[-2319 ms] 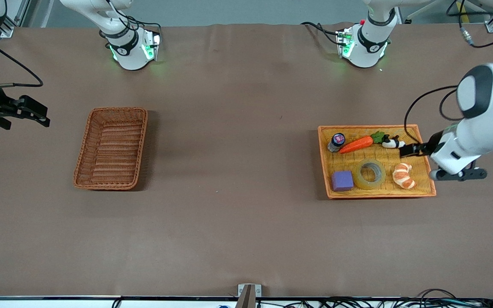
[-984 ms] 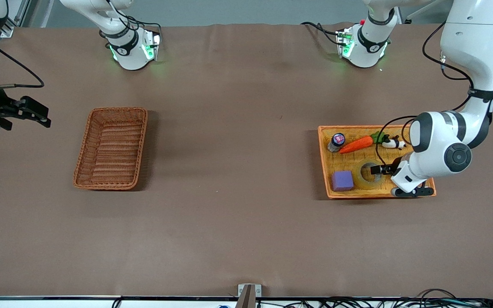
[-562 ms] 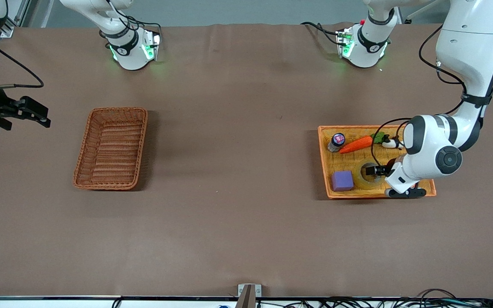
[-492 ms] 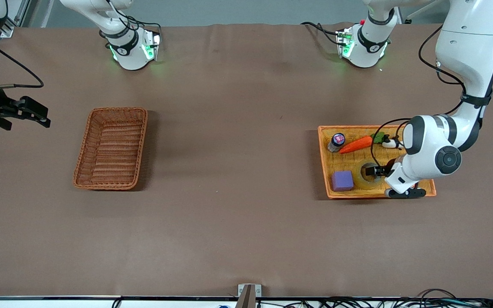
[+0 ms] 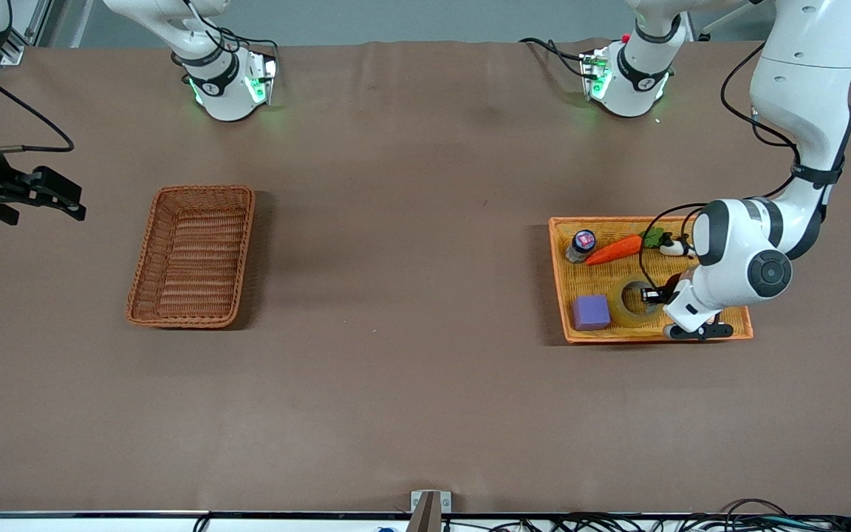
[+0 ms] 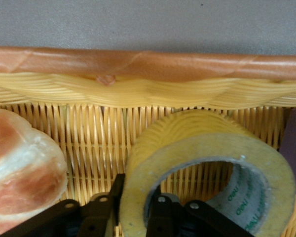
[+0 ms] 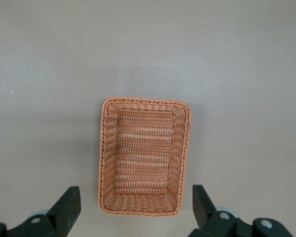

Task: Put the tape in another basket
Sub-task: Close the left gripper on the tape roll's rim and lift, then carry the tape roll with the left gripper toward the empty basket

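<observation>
Tape (image 5: 631, 301) hemmed in tray (image 5: 560, 281): purple block (image 5: 591, 312) beside it, croissant (image 6: 19, 168) near, tray rim close. Basket (image 5: 193, 255) open-topped, bare table (image 5: 396, 295) between.

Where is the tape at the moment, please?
The tape lies in the orange tray at the left arm's end, beside the purple block, with the left gripper shut on its wall.

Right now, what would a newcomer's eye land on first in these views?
The left gripper, down in the orange-yellow tray at the left arm's end of the table, shut on the wall of the tape roll, beside a croissant. Next, the brown basket at the right arm's end, with the open right gripper waiting high above it.
</observation>
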Robot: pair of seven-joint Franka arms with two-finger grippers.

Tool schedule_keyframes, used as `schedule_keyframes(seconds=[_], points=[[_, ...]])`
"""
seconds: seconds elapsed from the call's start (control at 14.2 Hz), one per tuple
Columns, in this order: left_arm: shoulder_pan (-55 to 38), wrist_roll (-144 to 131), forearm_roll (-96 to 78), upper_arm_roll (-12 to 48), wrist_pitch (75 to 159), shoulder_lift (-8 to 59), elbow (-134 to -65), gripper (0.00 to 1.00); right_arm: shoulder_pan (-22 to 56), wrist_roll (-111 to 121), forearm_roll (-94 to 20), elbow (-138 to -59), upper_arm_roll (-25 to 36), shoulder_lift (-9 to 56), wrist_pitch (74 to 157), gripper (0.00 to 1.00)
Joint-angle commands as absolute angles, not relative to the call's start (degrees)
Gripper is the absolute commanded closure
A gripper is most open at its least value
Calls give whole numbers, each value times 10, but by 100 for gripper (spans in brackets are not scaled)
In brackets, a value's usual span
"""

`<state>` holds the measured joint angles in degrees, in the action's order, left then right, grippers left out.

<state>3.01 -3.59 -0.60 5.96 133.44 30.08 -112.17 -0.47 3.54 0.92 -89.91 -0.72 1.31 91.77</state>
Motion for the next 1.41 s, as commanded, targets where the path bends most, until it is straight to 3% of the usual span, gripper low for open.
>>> schedule_keyframes(seconds=[0.0, 0.42, 0.7, 1.34], points=[[33, -34, -4, 62, 1336, 265, -1131, 93, -7, 40, 6, -910, -5, 4, 924, 0], [32, -61, -3, 69, 1240, 189, -1086, 100, -11, 40, 5, -910, -5, 4, 923, 0], [14, -165, 4, 141, 1177, 201, -1015, 99, -10, 40, 5, -910, -5, 4, 925, 0], [-217, -413, 3, 147, 1176, 355, -854, 95, -11, 35, 6, -913, -5, 5, 929, 0]])
